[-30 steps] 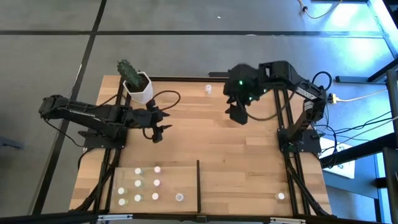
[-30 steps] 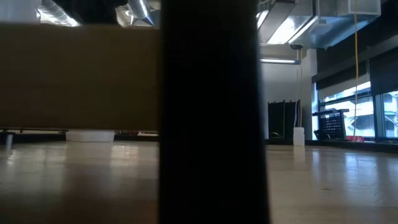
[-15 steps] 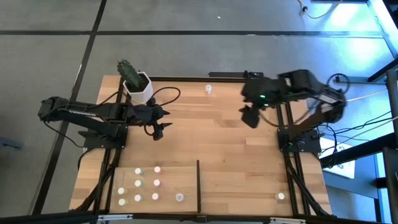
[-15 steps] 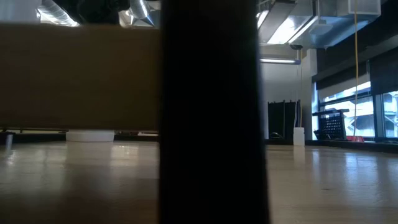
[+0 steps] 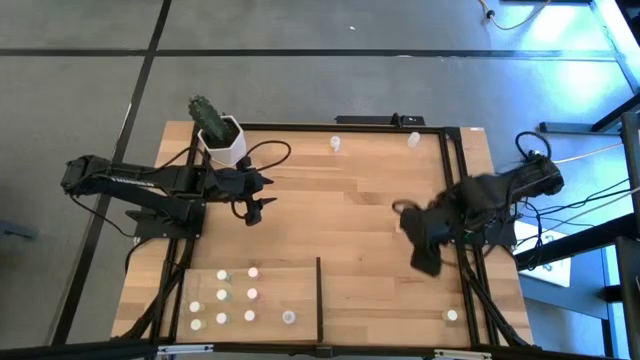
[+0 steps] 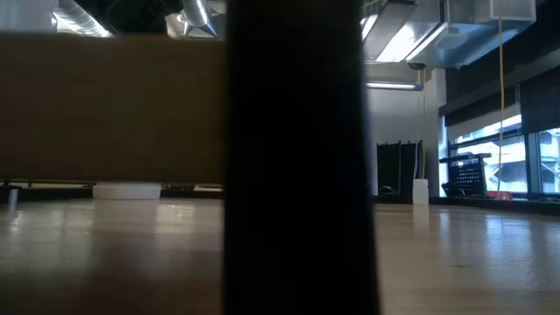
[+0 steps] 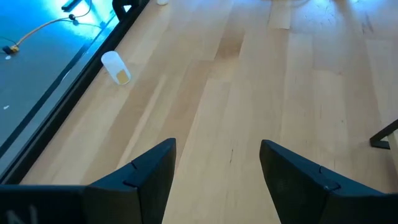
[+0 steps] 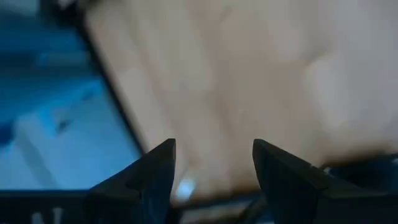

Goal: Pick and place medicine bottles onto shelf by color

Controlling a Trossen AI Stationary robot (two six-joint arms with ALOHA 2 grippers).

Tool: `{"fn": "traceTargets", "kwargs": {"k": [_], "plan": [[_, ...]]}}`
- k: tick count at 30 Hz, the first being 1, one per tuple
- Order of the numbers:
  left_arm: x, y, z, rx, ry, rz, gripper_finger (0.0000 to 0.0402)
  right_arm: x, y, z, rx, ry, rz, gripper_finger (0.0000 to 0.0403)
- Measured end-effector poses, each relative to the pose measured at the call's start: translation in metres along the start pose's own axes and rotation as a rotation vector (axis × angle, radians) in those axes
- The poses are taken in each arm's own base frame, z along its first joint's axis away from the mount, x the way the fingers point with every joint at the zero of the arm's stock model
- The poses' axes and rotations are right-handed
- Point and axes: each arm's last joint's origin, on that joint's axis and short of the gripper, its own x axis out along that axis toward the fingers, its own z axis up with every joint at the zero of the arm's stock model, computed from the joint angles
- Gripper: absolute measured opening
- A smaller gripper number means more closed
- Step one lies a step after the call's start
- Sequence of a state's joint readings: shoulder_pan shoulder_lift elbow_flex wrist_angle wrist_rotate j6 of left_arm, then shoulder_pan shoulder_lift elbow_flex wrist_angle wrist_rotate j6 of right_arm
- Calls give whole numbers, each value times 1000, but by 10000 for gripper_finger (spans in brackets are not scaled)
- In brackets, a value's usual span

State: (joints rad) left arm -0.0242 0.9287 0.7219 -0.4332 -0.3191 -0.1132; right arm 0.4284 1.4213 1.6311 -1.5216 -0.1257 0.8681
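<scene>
- Sitting nearest the front edge, the shelf (image 5: 290, 275) is carrying a cluster of medicine bottles (image 5: 222, 297) on its left part, with one more (image 5: 288, 317) just beside the black divider (image 5: 319, 296).
- Standing alone on the bare table (image 5: 340, 220), a stray bottle (image 5: 452, 316) is waiting near the front right corner.
- Hanging above the right side of the table, the right gripper (image 5: 425, 262) is showing its two fingers spread apart in its wrist view, with nothing between them.
- Hovering over the left middle of the table, the left gripper (image 5: 256, 203) is likewise standing released and empty, its fingers (image 7: 149, 171) parted over bare wood.
- Waiting along the far edge are two more bottles (image 5: 335, 144) (image 5: 413, 139), well apart from the shelf; a cactus pot (image 5: 222, 140) is occupying the far left corner.
- Judging by their look, the bottles are probably being light, stiff and smooth, so they may tip or skid easily; taking one across its body just under the cap, from straight above, seems the safest hold.
</scene>
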Motion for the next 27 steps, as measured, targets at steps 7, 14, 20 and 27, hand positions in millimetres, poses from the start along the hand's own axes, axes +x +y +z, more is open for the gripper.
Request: {"fn": "traceTargets", "kwargs": {"k": [7, 14, 20, 27], "plan": [[0, 0, 0, -7, 2, -14, 225, 40, 19, -20, 46, 300, 69, 216], [-1, -8, -1, 125, 12, -278, 225, 54, 34, -38, -37, 244, 38, 216], [-2, -11, -1, 147, 14, -390, 225, 55, 39, -46, -87, 211, 23, 216], [-3, -12, -1, 146, 14, -420, 225, 55, 43, -55, -143, 219, 26, 216]]}}
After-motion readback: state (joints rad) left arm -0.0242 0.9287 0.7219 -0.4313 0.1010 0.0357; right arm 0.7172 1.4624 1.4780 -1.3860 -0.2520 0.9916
